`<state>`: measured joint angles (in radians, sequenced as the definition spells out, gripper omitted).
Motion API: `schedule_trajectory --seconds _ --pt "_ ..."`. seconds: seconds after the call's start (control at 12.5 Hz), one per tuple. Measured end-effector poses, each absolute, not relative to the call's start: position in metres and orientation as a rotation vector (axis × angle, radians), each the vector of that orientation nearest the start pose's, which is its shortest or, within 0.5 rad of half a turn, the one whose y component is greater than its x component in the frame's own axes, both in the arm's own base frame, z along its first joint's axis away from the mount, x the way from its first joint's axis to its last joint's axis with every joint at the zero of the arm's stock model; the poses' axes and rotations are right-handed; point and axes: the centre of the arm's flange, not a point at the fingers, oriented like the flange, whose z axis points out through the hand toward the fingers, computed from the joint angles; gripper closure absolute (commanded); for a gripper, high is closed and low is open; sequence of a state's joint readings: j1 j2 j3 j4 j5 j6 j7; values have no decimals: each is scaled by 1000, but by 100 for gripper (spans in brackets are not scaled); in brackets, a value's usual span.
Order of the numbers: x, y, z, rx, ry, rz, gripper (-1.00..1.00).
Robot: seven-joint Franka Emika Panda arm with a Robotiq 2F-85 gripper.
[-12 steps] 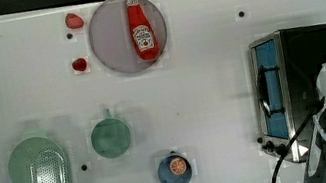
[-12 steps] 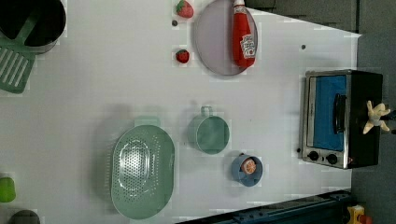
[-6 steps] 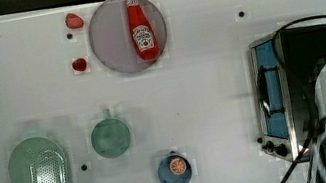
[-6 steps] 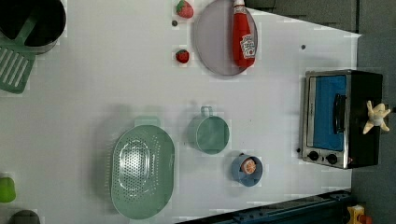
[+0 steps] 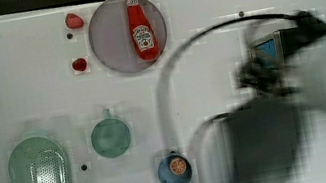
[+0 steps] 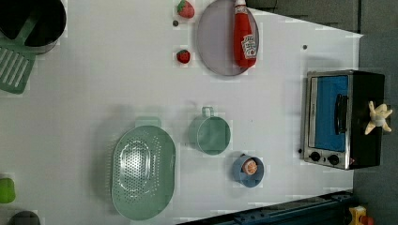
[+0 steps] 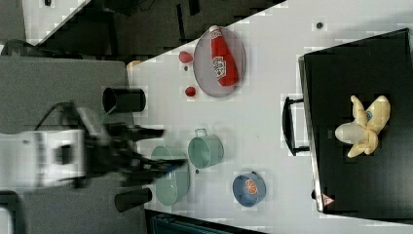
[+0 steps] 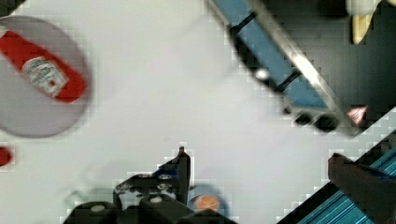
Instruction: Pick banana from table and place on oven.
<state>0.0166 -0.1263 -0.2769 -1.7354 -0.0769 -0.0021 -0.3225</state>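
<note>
A robot lab or test bench got up as a play kitchen, not a real home. The white table [image 6: 117, 93] is dotted with small dark holes, like a mounting board, and stands against dark floor with cables trailing at the edges. On it lie toy-like kitchen things: a toaster oven [image 6: 345, 119], a ketchup bottle [image 6: 244, 35] on a grey plate [image 6: 213, 42], plastic strawberries [image 6: 184, 56], a green colander [image 6: 141, 173], a green cup [image 6: 211, 135], a blue cup [image 6: 248, 169] and a green spatula [image 6: 16, 65]. A white robot arm [image 7: 53, 153] with black cabling reaches in beside the table, and a blue metal frame [image 6: 291, 213] runs along one side
</note>
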Motion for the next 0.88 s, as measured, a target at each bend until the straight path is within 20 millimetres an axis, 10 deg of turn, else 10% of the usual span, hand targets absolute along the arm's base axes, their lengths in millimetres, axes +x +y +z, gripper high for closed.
schedule_trajectory --seconds 0.24,0.48,0.88 --pt "514 -26 619 -2969 1227 -20 -100" --pt "522 51 613 -2950 1221 -71 -100" --pt "526 30 603 -2880 1393 -30 -100"
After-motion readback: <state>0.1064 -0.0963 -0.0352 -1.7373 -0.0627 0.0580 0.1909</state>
